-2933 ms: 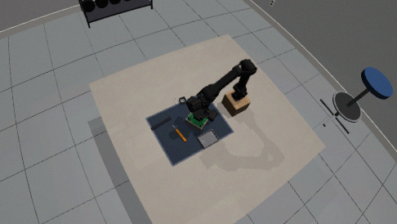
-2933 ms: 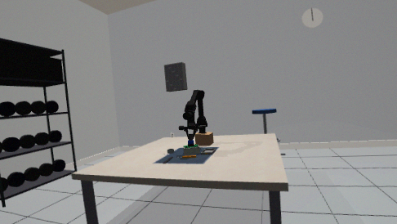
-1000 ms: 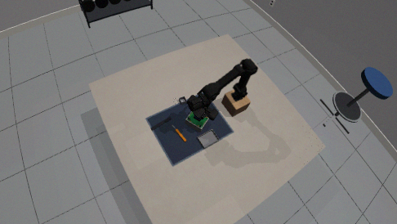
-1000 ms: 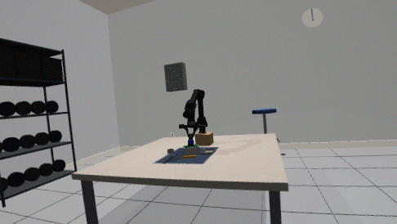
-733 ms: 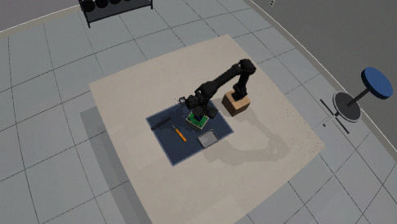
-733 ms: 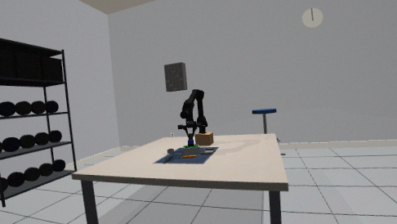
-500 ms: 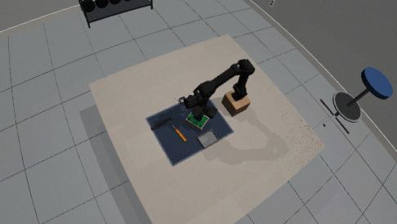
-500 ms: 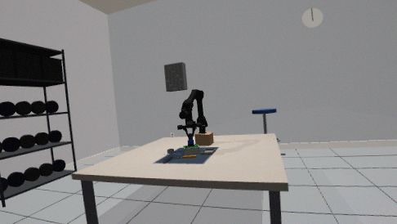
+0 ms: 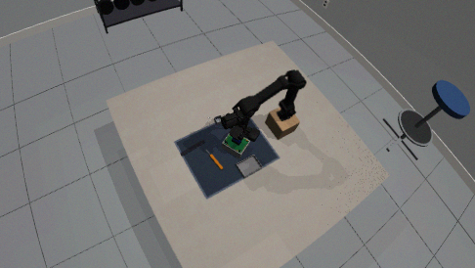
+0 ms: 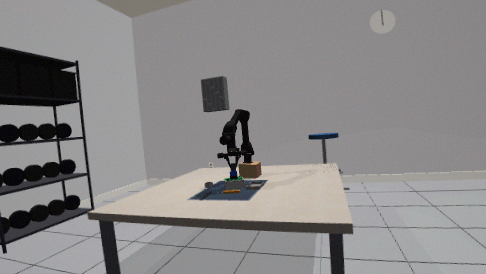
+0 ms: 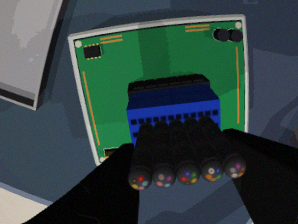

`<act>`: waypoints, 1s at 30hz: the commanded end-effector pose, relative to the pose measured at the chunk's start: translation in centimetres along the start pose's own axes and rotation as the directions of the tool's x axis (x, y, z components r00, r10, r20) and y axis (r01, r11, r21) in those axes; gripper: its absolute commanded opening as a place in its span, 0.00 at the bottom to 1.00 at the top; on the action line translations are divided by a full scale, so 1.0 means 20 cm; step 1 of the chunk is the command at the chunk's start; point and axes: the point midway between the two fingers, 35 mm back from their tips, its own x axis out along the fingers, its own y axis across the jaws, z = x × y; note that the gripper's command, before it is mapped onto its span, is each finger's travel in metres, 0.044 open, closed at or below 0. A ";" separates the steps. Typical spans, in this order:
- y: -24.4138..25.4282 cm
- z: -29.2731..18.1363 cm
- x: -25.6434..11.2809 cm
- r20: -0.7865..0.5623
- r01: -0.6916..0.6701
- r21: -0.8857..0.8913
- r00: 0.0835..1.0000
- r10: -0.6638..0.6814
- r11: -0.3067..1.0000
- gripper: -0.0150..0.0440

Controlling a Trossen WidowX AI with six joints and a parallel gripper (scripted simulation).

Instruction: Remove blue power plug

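Though boxy, blue plug (image 9: 237,141) (image 10: 233,174) (image 11: 172,113) with 5 rounded black cables (image 11: 181,152).

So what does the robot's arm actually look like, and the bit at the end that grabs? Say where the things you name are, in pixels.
The arm (image 9: 266,95) (image 10: 237,120) is black all over, built of slim straight sections joined by chunkier, rounded blocks. At its end are black jaws (image 10: 233,171): two fingers that look broad and plain up close. I see no sleeve, and no lettering or coloured markings that I can make out.

It looks like a workshop or lab. Beside the circuit board (image 9: 237,144) (image 10: 234,183) (image 11: 117,70) lies an orange-handled tool (image 9: 216,161) (image 10: 231,191).
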 end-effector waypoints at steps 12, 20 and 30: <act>-0.01 0.01 0.04 0.010 0.007 -0.001 1.000 -0.007 1.000 0.68; -0.01 0.01 0.10 0.010 0.007 -0.001 1.000 -0.007 1.000 0.68; -0.01 0.01 0.10 0.010 0.007 -0.001 1.000 -0.007 1.000 0.32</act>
